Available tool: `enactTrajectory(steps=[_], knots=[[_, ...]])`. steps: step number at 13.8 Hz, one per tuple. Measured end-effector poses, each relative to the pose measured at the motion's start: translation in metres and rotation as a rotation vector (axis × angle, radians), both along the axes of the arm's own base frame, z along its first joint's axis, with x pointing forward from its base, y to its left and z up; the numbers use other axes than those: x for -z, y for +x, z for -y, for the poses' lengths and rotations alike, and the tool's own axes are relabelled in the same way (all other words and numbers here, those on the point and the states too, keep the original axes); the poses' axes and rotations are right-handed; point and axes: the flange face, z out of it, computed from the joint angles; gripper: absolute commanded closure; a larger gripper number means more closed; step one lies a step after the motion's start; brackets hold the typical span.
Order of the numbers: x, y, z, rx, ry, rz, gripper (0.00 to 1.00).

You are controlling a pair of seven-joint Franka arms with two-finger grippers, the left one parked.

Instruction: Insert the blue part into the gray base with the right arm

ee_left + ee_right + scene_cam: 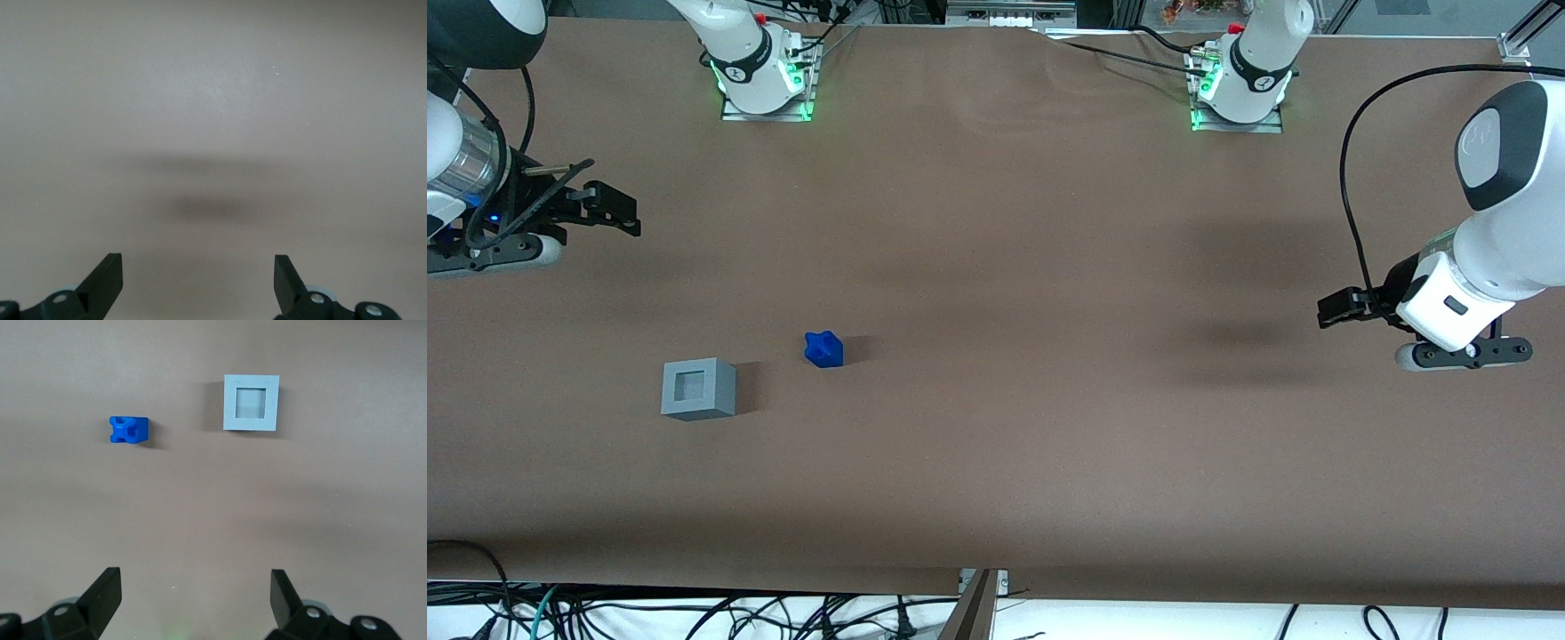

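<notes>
Gripper (pixel 190 597) hangs released above table; blue part (pixel 128 430) lies beside gray base (pixel 251 403) (wrist view alone shows its notches).

Blue part (pixel 823 349) lies loose — beside gray base (pixel 699 388).

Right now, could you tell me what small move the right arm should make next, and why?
Probably carry the gripper over the blue part and lower toward it. The fingers are open and hold nothing, high above the table at the working arm's end. The part lies loose beside the gray base, apart from it, and the recess is empty.
</notes>
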Motion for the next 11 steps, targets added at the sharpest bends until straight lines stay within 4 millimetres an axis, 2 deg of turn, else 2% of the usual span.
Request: enactTrajectory(steps=[4, 6, 8, 11], knots=[[0.005, 0.001, -0.016, -0.001, 0.001, -0.006, 0.01], [0.020, 0.007, -0.034, 0.019, 0.006, 0.008, 0.01], [0.051, 0.016, -0.060, 0.055, 0.020, 0.031, 0.01], [0.111, 0.026, -0.098, 0.099, 0.056, 0.059, 0.01]])
